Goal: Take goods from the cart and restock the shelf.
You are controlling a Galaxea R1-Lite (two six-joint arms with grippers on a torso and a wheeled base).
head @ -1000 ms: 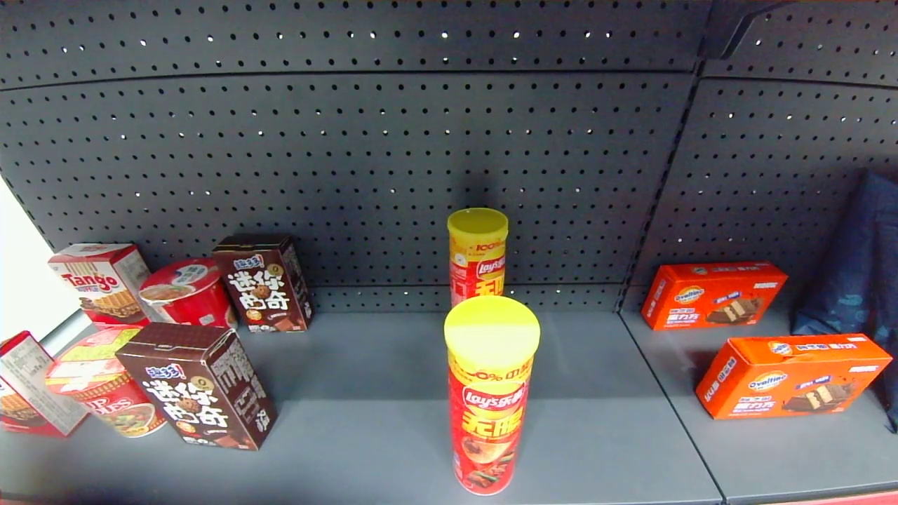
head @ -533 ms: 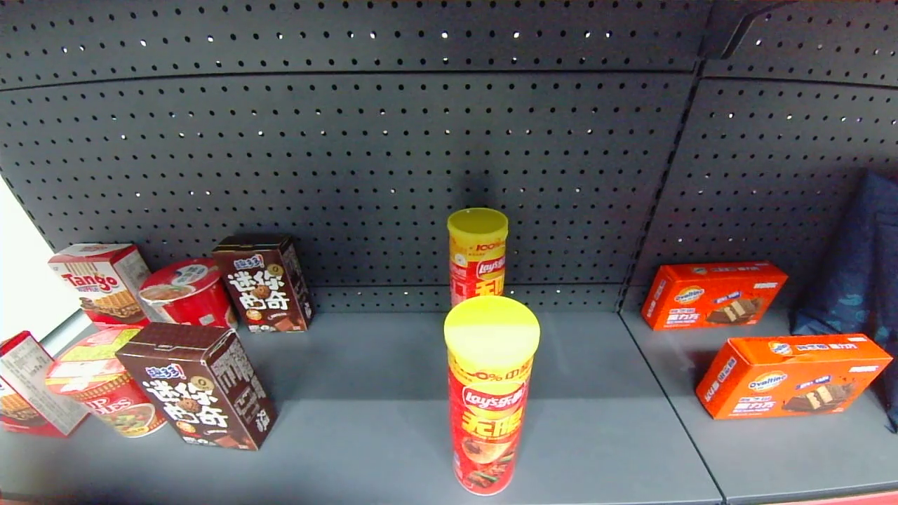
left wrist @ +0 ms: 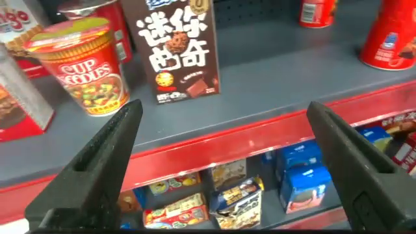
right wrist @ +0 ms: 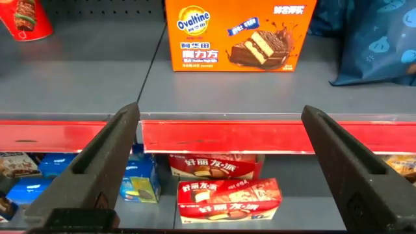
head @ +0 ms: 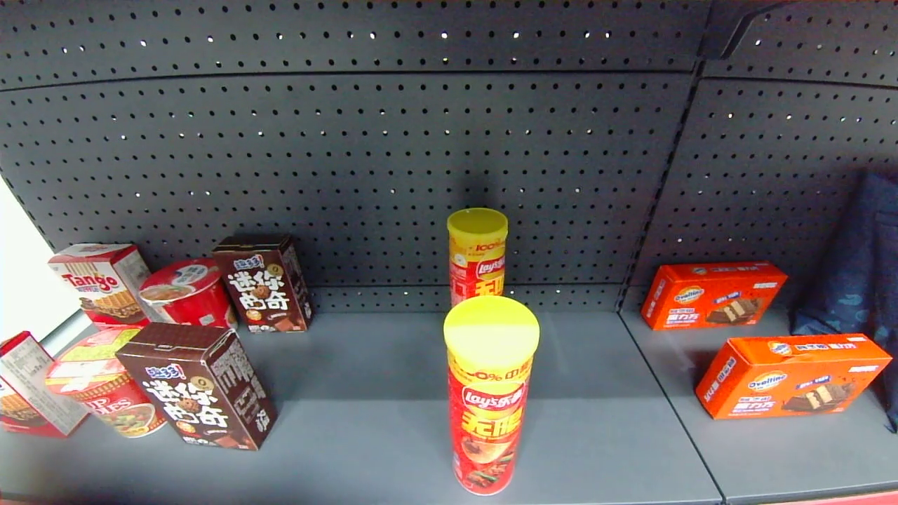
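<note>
Two red chip cans with yellow lids stand upright on the grey shelf (head: 365,393), one near the front (head: 490,393) and one at the back (head: 477,256). My left gripper (left wrist: 221,162) is open in front of the shelf's red edge, facing a brown cookie box (left wrist: 177,49) and a cup noodle (left wrist: 81,65). My right gripper (right wrist: 218,162) is open too, in front of the red shelf edge and facing an orange wafer box (right wrist: 239,34). Nothing is held between either pair of fingers.
On the shelf's left stand brown cookie boxes (head: 200,382), cup noodles (head: 102,382) and a wafer-stick box (head: 102,280). Two orange boxes (head: 789,375) and a dark blue bag (head: 859,259) lie on the right. Below the red edge, a lower shelf holds more boxes (right wrist: 227,198).
</note>
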